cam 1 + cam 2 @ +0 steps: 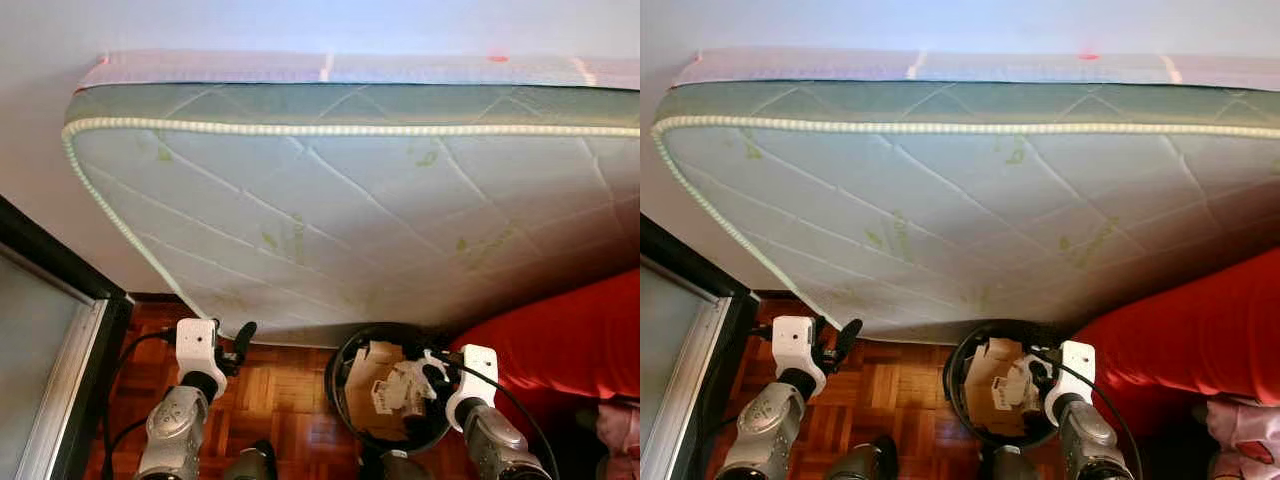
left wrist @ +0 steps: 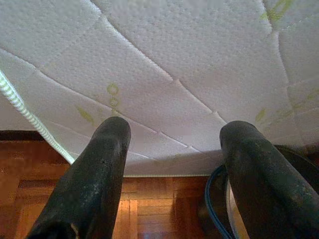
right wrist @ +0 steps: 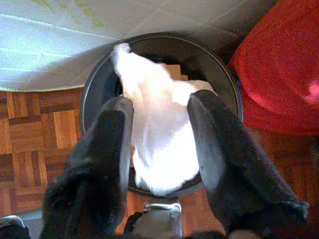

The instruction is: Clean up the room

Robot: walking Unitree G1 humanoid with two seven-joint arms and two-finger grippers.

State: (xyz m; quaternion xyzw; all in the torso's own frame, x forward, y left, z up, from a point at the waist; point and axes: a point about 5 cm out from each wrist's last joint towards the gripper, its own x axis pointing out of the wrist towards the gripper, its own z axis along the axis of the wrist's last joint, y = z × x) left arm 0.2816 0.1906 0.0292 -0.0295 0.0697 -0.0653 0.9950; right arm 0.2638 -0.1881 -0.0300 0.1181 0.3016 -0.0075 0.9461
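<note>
So there's a big quilted mattress (image 1: 350, 200) leaning against the wall, its lower edge right over the parquet floor (image 1: 270, 390), with a red blanket (image 1: 570, 350) beside it. Round black bin (image 3: 99, 84) sits on the floor at the mattress's lower edge. Right gripper (image 3: 159, 134) is over the bin, fingers open, a white paper wad (image 3: 154, 129) dropping from them. Left gripper (image 2: 172, 149) is spread, holding nothing. Risk, I'd say: the wad overhangs the near rim, so letting go now could drop it onto the floor.

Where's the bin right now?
The bin sits on the wood floor ahead, right of centre, between the leaning mattress and the red bedding, under the right gripper.
</note>
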